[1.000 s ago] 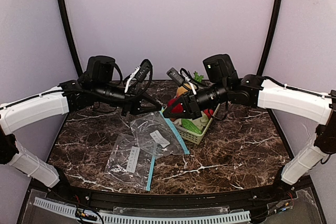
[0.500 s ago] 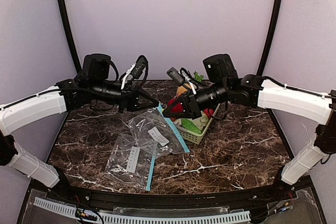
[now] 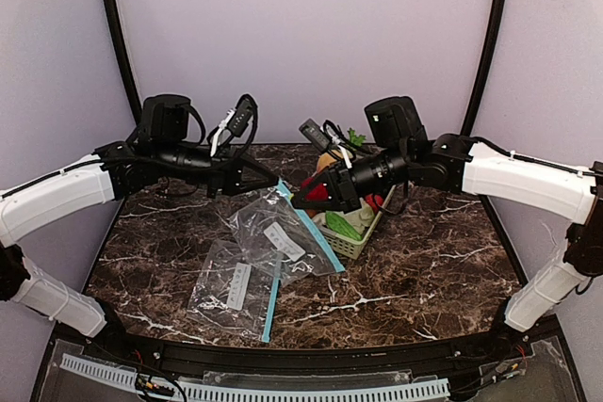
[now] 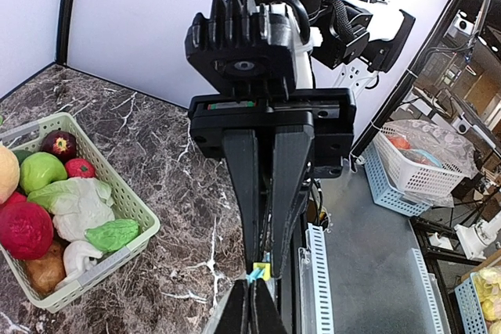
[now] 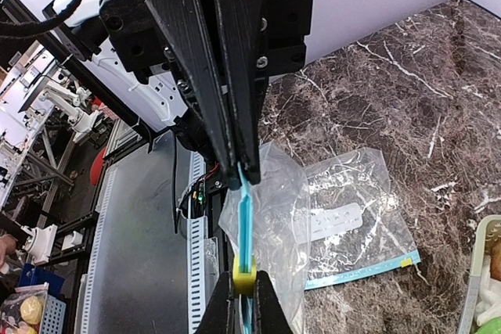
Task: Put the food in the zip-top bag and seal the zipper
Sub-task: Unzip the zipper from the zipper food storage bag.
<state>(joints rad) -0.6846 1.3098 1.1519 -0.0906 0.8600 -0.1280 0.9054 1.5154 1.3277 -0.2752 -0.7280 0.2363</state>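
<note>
Clear crinkled bag [image 3: 273, 233], blue zipper [image 3: 311, 233]

The left arm [image 3: 57, 197] and right arm [image 3: 523, 179] stretched inward from the sides, forearms roughly level, wrists pointing at each other. The left gripper [image 3: 274, 182] and right gripper [image 3: 296, 202] faced tip to tip, close together, each with jaws pinched tight on the bag's [image 3: 273, 233] zipper edge.

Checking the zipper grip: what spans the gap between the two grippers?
The blue zipper strip of the clear plastic zip-top bag, pinched by left gripper and right gripper; right wrist view shows it.
</note>
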